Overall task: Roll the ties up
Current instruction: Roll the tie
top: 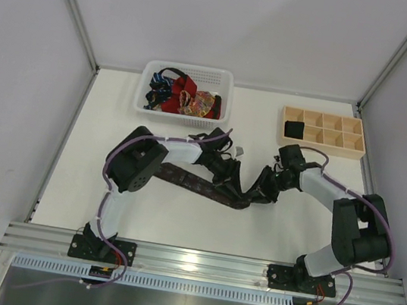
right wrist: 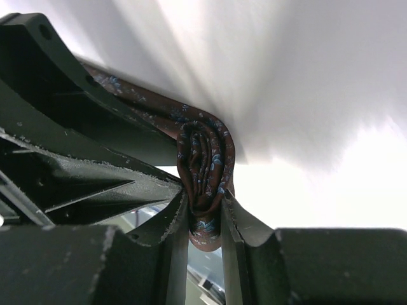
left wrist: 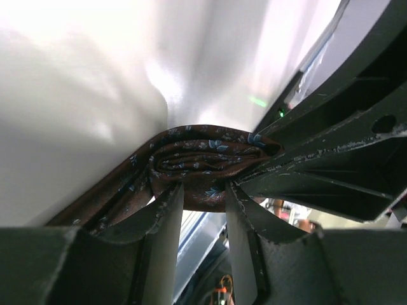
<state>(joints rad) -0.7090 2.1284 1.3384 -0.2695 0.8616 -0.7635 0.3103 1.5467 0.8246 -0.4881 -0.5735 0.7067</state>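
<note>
The left jaws are closing on the rolled end of the dark brown tie (left wrist: pixel 203 159). Their fingers (left wrist: pixel 166 210) are still apart at the lower edge of the coil, which bulges just beyond the tips. The right jaws grasp the same coil from the opposite side, and the wrist view there shows several patterned layers squeezed upright between the pads (right wrist: pixel 234 213). From above, the two sets of jaws meet tip to tip over the middle of the counter (top: pixel 91 189), with the coil hidden between them.

From the coil, the unrolled length of the tie runs left across the counter and passes under the left arm (top: pixel 140 166). It lies flat and fairly straight. How much more of it lies beneath that arm cannot be told.

At the far edge, left of centre, the white mesh basket (top: pixel 189 67) holds a loose heap with a red tie (top: pixel 174 101), an orange-patterned tie (top: pixel 204 105) and something blue (top: pixel 152 99). None of these looks rolled. At far right, the wooden tray (top: pixel 323 150) has one dark bundle (top: pixel 294 128) in its near-left compartment, perhaps a finished roll. Its other compartments look bare.

The job looks early. This tie has only a few turns wound, most of its length remains to be rolled, and the basket's ties have not been started.
</note>
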